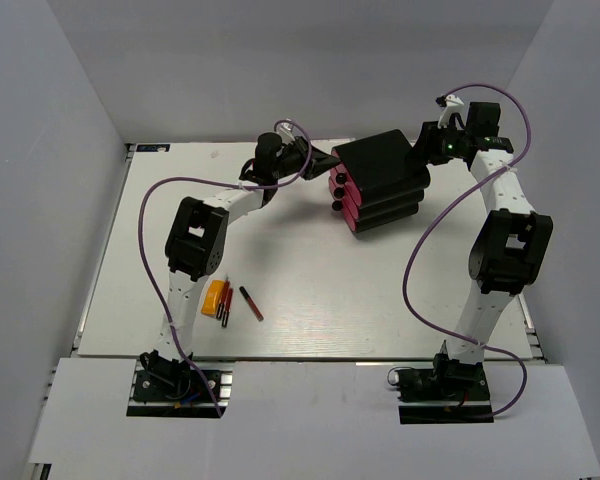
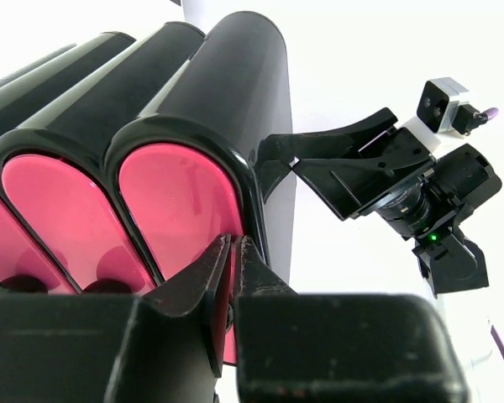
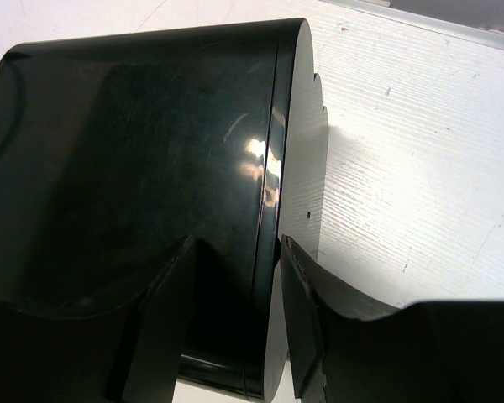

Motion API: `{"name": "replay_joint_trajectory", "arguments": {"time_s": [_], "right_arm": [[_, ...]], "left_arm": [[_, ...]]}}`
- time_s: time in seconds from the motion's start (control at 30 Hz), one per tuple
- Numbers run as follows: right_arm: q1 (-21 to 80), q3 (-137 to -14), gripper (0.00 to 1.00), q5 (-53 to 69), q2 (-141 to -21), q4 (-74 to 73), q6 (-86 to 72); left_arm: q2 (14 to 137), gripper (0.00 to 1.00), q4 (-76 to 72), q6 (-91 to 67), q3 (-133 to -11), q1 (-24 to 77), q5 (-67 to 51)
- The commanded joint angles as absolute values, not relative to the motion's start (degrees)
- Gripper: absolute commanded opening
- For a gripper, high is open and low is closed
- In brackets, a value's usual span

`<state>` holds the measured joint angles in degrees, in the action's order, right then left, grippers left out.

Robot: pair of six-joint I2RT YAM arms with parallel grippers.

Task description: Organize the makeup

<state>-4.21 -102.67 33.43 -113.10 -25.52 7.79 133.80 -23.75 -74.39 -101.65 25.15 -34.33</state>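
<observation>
- A white table (image 1: 380,300) fills the floor of a booth with plain grey walls (image 1: 40,150). A paler strip runs along its near edge, where the two arm bases are bolted.
- A purple cable (image 1: 145,215) loops along each arm.
- A black box (image 1: 385,165) with pink drawer fronts (image 2: 181,210) stands near the far edge, right of the middle. It is turned so the fronts face the near-left.
- The makeup lies near the near-left corner, just beside the lower part of the left arm.
- It is an orange tube (image 1: 215,298), two thin pencils beside the tube's right side, and a red pencil (image 1: 252,304) a little further right.
- All four lie flat on the table, well apart from both grippers and from the box.
- The left gripper (image 2: 233,248) is at the far-left end of the box, against the rim of the end drawer front. Its fingers are pressed almost together, with only a thin slit between them. Whether they nip anything cannot be told.
- The right gripper (image 3: 235,243) is at the back right of the box. It pinches the box's rear edge, one finger on the glossy top and the other on the back wall.
</observation>
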Motion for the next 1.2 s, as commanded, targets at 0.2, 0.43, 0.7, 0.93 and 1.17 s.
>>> {"name": "replay_joint_trajectory", "arguments": {"time_s": [0.2,0.43,0.7,0.93,1.17], "right_arm": [[-2.2,-102.4,0.49,34.0,-116.1,-32.3,9.2],[-2.4,-102.4,0.49,33.8,-116.1,-32.3,9.5],[-2.4,-102.2,0.50,33.5,-116.1,-32.3,9.7],[-2.4,-102.0,0.60,33.4,-116.1,-32.3,9.7],[-2.4,-101.9,0.60,33.3,-116.0,-32.3,9.8]], "left_arm": [[133.6,0.20,-30.1,-76.8,-98.4,26.1,-34.4],[130.8,0.56,-37.1,-78.6,-93.6,25.1,-33.0],[126.7,0.56,-42.6,-79.5,-86.0,24.0,-30.5],[125.2,0.25,-38.4,-79.7,-81.6,24.0,-29.3],[130.1,0.42,-22.4,-74.7,-90.4,24.5,-34.2]]}}
